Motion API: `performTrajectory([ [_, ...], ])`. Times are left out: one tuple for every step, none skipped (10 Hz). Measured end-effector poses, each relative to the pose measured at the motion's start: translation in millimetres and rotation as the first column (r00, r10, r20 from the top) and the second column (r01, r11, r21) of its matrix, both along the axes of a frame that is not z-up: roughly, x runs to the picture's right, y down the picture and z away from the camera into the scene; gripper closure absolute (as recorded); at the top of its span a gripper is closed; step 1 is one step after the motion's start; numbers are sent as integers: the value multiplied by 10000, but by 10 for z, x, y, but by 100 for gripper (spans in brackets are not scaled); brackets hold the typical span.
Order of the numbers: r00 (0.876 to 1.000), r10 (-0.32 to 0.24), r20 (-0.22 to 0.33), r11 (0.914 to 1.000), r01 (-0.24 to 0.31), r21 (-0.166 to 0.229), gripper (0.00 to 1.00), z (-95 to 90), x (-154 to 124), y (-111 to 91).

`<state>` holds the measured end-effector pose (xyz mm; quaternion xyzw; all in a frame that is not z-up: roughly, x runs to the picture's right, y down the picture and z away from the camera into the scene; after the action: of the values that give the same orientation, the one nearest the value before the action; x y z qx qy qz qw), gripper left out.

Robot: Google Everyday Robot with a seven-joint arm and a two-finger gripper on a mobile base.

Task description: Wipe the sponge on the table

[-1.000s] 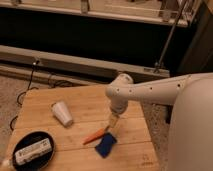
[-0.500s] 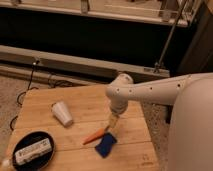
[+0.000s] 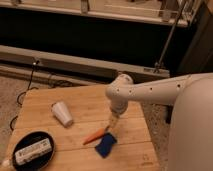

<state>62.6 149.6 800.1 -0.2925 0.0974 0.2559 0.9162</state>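
- Where the plank-striped wooden table [image 3: 85, 100] lies nearest you, one round black pan [image 3: 30, 137] holds one white object [image 3: 32, 151].
- One flat dark-blue sponge [image 3: 106, 145] rests on the table, just beside one orange stick [image 3: 95, 136].
- Your gripper [image 3: 113, 124] hangs at the sponge's far edge; whether it holds anything, you cannot tell.
- One white cup [image 3: 62, 114] lies tipped; beyond it runs a dark wall.

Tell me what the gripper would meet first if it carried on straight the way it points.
The gripper points down over the table, where the upper corner of the sponge meets the end of the orange stick. Probably the sponge first, but depth is unclear; it could be the stick.
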Motion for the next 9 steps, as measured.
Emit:
performTrajectory([
  [9959, -659, 627, 9976, 646, 233, 20, -24, -69, 36],
  [9854, -1234, 1171, 9920, 1192, 424, 20, -57, -111, 96],
  [9621, -1987, 1868, 9796, 1893, 671, 20, -113, -145, 211],
  [9213, -2816, 2680, 9593, 2646, 986, 20, -208, -180, 376],
  [8799, -3444, 3272, 9388, 3195, 1289, 20, -302, -186, 516],
  [8460, -3868, 3671, 9222, 3554, 1527, 20, -374, -185, 623],
  [7977, -4393, 4131, 8982, 3994, 1838, 20, -458, -195, 759],
  [7574, -4774, 4455, 8780, 4313, 2076, 20, -518, -236, 855],
  [7279, -5023, 4668, 8634, 4516, 2248, 20, -558, -289, 916],
])
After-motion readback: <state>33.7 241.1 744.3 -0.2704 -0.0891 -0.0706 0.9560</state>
